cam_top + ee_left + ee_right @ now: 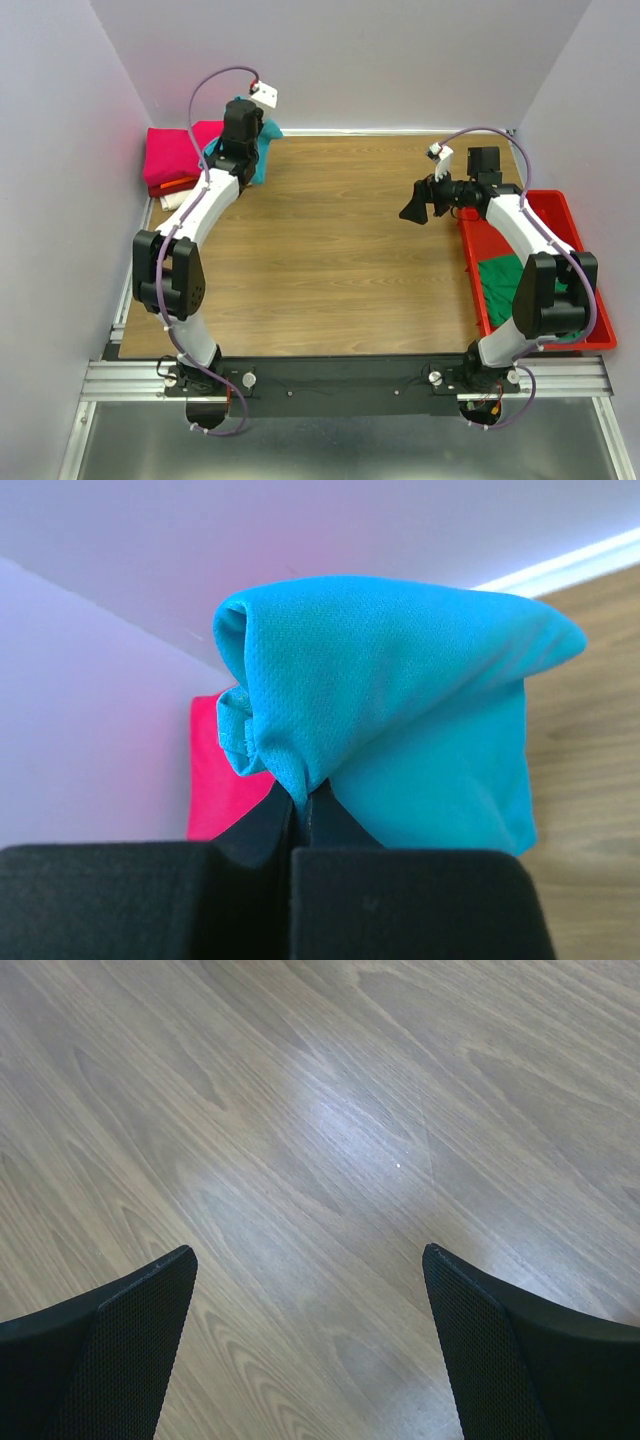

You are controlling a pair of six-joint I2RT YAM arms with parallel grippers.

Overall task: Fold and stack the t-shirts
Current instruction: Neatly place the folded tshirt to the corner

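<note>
left gripper clamped tight on bunched edge of folded teal t-shirt. shirt hanging at far-left corner, right beside magenta t-shirt pile. step imo: set teal on top of pile. tip: carry it fully over magenta, lower till cloth lies flat, only then let go, else fold probably flops open or slides toward table. right gripper spread wide, nothing in it, over bare wood. left wrist cam shows pinch point up close. only top view shows green t-shirt in red tray.
</note>
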